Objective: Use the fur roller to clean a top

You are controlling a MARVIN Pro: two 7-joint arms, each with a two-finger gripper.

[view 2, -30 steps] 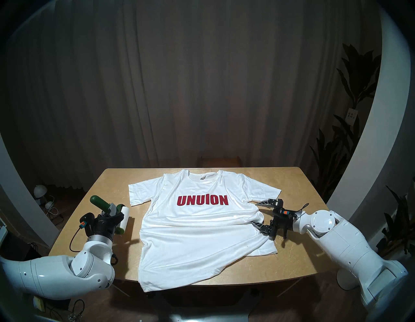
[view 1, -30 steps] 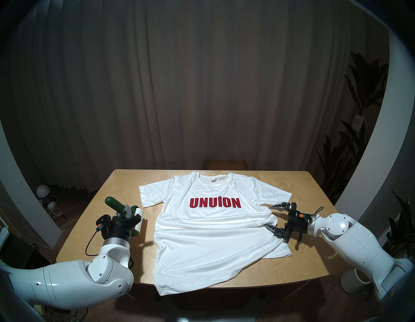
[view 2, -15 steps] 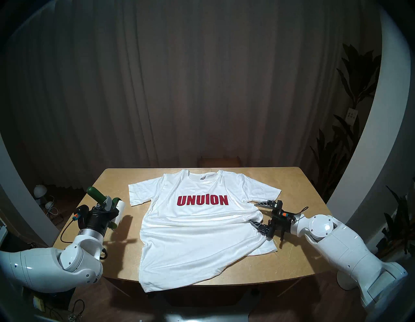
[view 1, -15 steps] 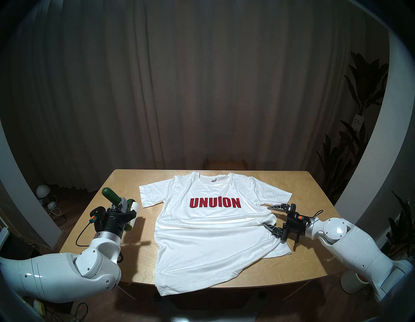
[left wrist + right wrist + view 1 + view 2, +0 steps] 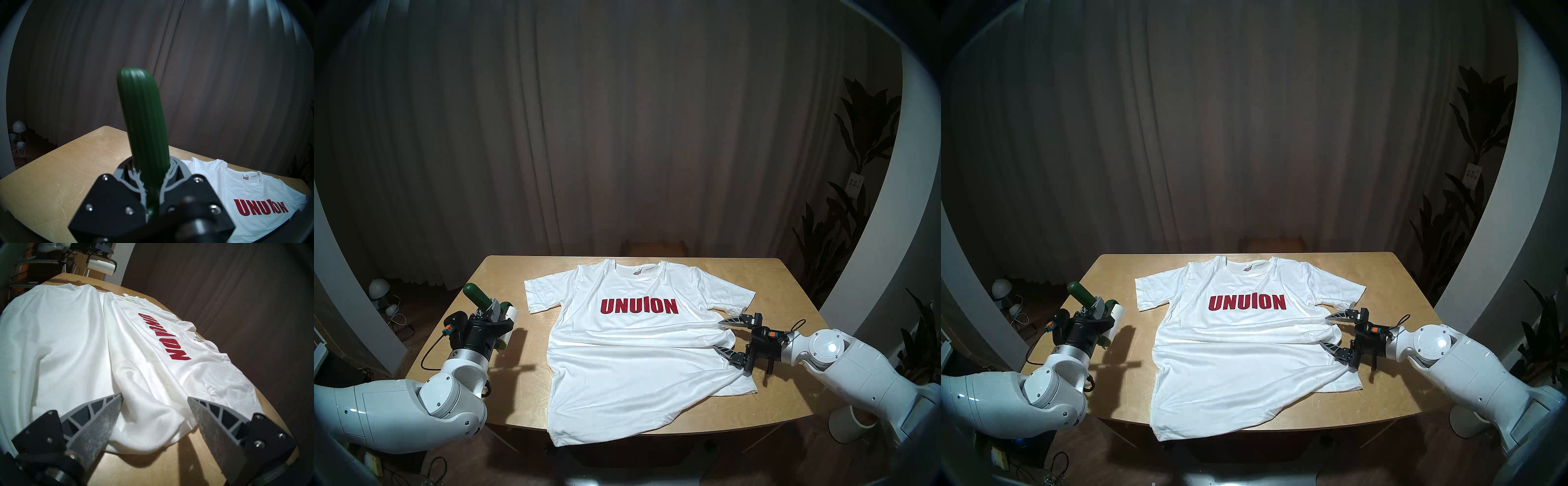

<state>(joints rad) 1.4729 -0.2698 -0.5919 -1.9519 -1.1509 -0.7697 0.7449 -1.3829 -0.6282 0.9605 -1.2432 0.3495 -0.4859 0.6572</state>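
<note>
The top is a white T-shirt with red "UNUION" lettering, lying face up on the wooden table; its hem hangs over the near edge. My left gripper hovers left of the shirt, shut on the fur roller's dark green handle, and the white roll points toward the shirt. My right gripper is open at the top's right side. Its two fingers straddle a raised fold of fabric just below the sleeve. In the right wrist view the fold lies between the spread fingertips.
A chair back stands behind the table's far edge. White lamps and cables lie on the floor at the left. Plants and a white bin are at the right. Bare wood shows on both sides of the shirt.
My left arm has drawn back to the left, carrying the roller farther from the shirt. My right gripper has shifted slightly nearer to me, still spread around the fold.
</note>
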